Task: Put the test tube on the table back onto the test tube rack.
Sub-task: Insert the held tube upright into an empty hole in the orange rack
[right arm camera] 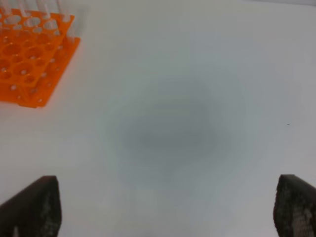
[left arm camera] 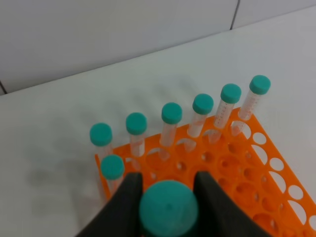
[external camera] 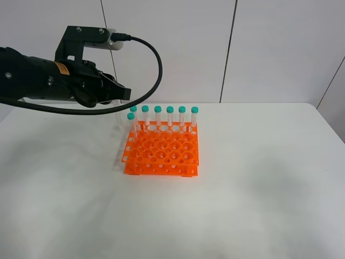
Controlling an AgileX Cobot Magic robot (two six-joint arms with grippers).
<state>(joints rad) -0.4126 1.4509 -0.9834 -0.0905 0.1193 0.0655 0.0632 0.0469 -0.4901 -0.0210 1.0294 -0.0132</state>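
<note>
My left gripper (external camera: 119, 96) is shut on the teal-green cap of the test tube (left arm camera: 168, 210). The clear body of the test tube (external camera: 118, 135) hangs upright beside the left side of the orange test tube rack (external camera: 161, 156), above the white table (external camera: 259, 189). In the left wrist view the gripper (left arm camera: 168, 181) holds the cap between its dark fingers, in front of the rack's (left arm camera: 237, 168) left part. Several identical tubes (external camera: 170, 116) stand along the rack's back row, with one more (external camera: 131, 123) at the left of the second row. My right gripper (right arm camera: 163, 210) is open over bare table.
A white panelled wall (external camera: 259, 48) runs behind the table. The rack (right arm camera: 29, 64) lies off to one side of the right gripper. A black cable (external camera: 153, 70) loops from the left arm above the rack's back-left corner.
</note>
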